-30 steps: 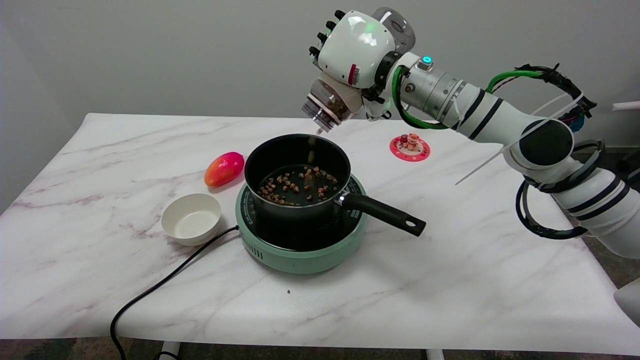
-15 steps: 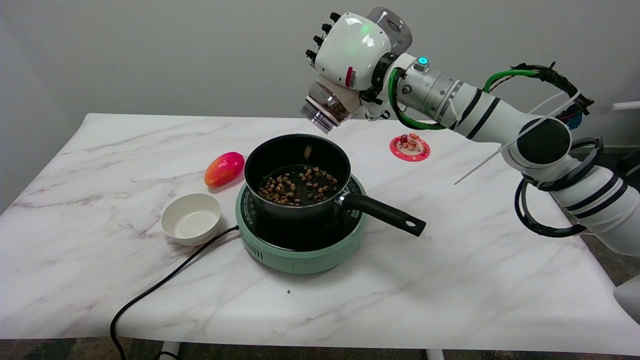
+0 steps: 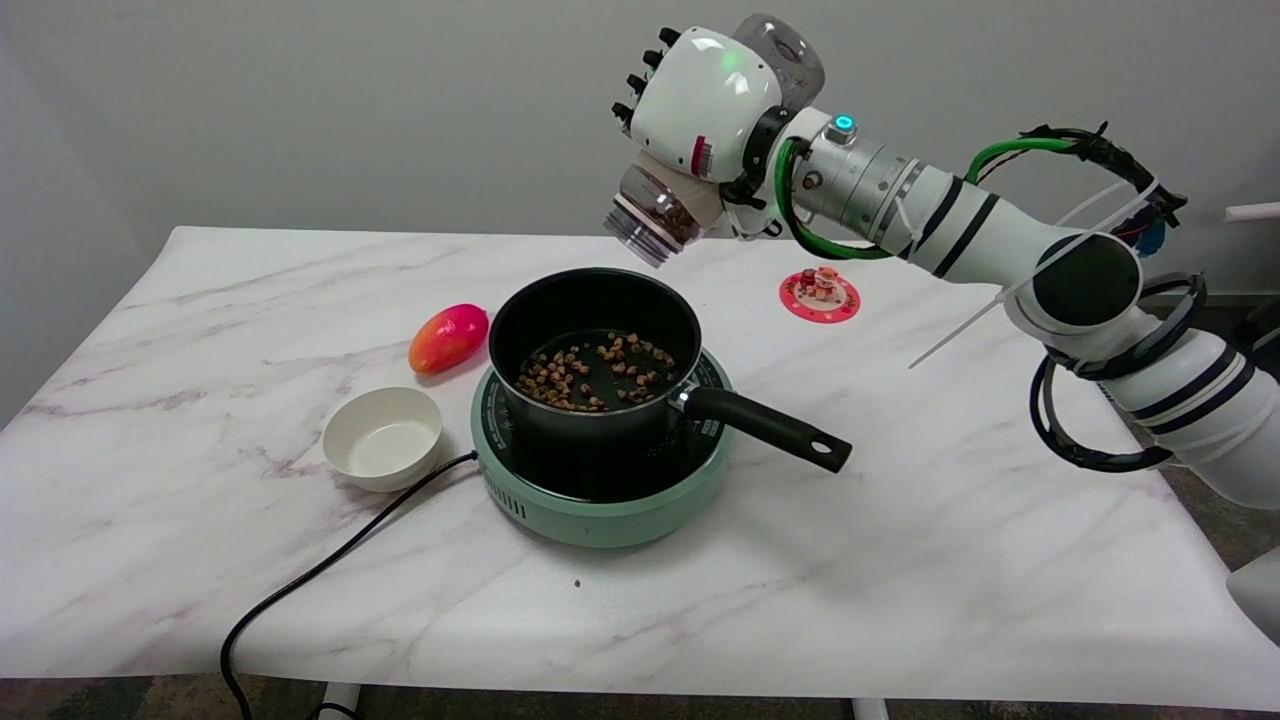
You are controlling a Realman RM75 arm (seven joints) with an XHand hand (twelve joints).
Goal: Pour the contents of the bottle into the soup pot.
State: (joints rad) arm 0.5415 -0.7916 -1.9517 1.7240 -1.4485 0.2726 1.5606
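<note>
I have the bottle (image 3: 655, 212) in the upper middle of the frame, tipped mouth-down toward the lower left and held in the air above the far rim of the soup pot (image 3: 594, 352). My right hand (image 3: 705, 100) is wrapped around its body, fingers closed on it, with the clear base poking out past the top of the hand. Brown pieces (image 3: 595, 372) already lie scattered across the pot's floor, so I judge the pour well under way. Some brown contents still sit near the bottle's neck, so I reckon more tilt or a shake is needed to finish; I see nothing falling just now.

The pot stands on a pale green hotplate (image 3: 602, 497) at centre frame, its black handle (image 3: 765, 427) pointing lower right, and a black cord (image 3: 300, 590) trails off to the lower left. Just left are a white bowl (image 3: 383, 437) and a red-orange mango (image 3: 448, 337); a small pink disc (image 3: 819, 293) lies to the upper right. All rest on a white marble-patterned table (image 3: 900, 560) before a plain grey wall (image 3: 300, 110).
</note>
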